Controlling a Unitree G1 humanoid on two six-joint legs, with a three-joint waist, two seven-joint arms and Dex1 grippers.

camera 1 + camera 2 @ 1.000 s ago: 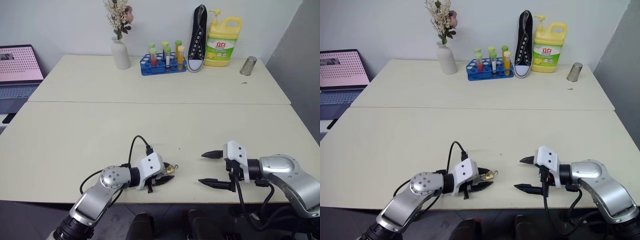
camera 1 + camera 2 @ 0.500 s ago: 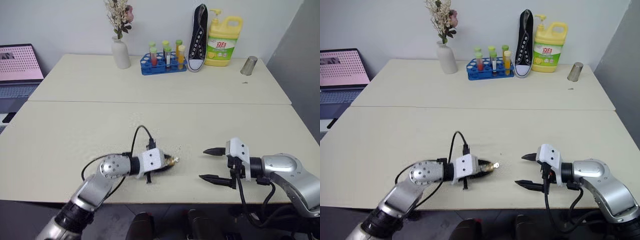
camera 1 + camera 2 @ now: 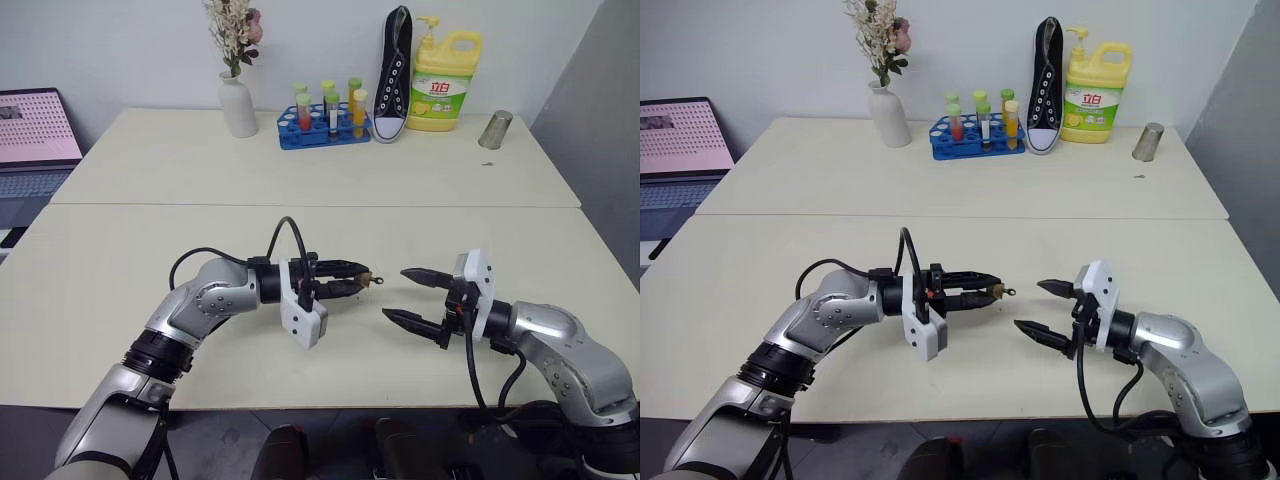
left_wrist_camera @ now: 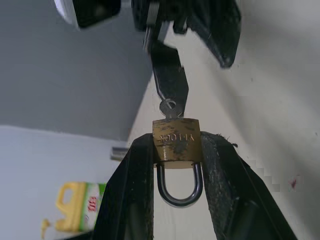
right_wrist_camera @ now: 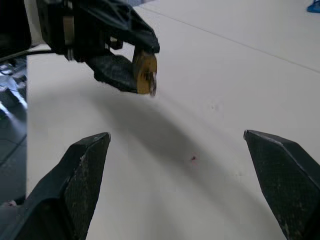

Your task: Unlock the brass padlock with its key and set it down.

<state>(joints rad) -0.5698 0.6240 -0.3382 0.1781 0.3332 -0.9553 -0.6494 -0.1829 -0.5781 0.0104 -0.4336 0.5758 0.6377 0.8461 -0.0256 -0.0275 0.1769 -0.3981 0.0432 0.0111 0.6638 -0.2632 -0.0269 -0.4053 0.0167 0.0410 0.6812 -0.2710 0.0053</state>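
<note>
1. Above the table [image 3: 120, 250], your left gripper [image 4: 177, 150] is clamped on the brass padlock [image 4: 176, 140].
2. Just beyond the padlock, your right gripper [image 3: 412, 297] stands spread wide, empty.
3. Expect hard, slick, light metal; pinch the key [image 4: 168, 107] by its protruding round head.

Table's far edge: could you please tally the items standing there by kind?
Vase with flowers: 1
Test-tube rack: 1
Sneaker: 1
Detergent bottle: 1
Metal cup: 1
Total: 5
</note>
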